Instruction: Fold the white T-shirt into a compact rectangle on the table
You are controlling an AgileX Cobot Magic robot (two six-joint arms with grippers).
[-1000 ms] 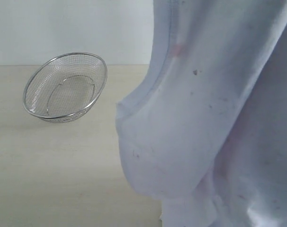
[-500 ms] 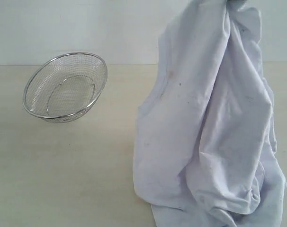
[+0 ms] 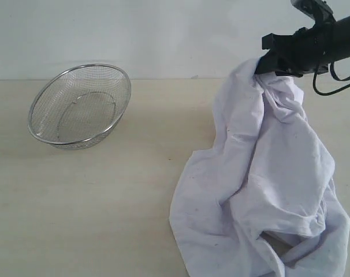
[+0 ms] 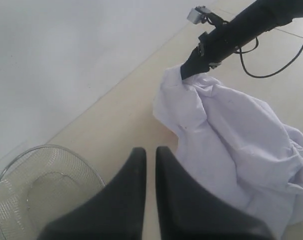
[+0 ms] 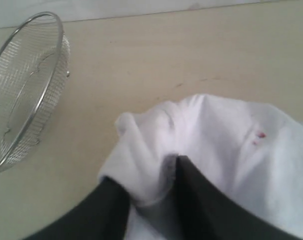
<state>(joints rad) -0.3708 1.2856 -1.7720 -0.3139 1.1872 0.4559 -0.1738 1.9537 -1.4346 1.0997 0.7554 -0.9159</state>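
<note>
Shirt has dropped and drawn back from the exterior camera since a second ago: then it filled that side of the view with its top out of sight, now the white T-shirt [image 3: 261,173] hangs as a narrow peak from the right gripper [image 3: 263,66], with its lower half heaped in loose folds on the table [image 3: 105,202] in front of that gripper, toward the exterior camera. Wrist view confirms a bunched fold pinched between the two dark fingers [image 5: 191,200]; cloth is gripped, though whether the hold is starting to slacken cannot be told. Left gripper [image 4: 150,150] has its jaws pressed almost together, nothing between them, hovering well apart from the shirt with the wire-mesh bowl [image 3: 79,107] just beside and below it. Bowl has not shifted. No red lettering visible, only a couple of small red flecks near the right gripper's fingers. Judgement: garment is being set down, not yet spread; folding proper has not begun. Crumpled heap in front of the right gripper will need flattening first, probably with both grippers taking edges, before any fold can hold.
</note>
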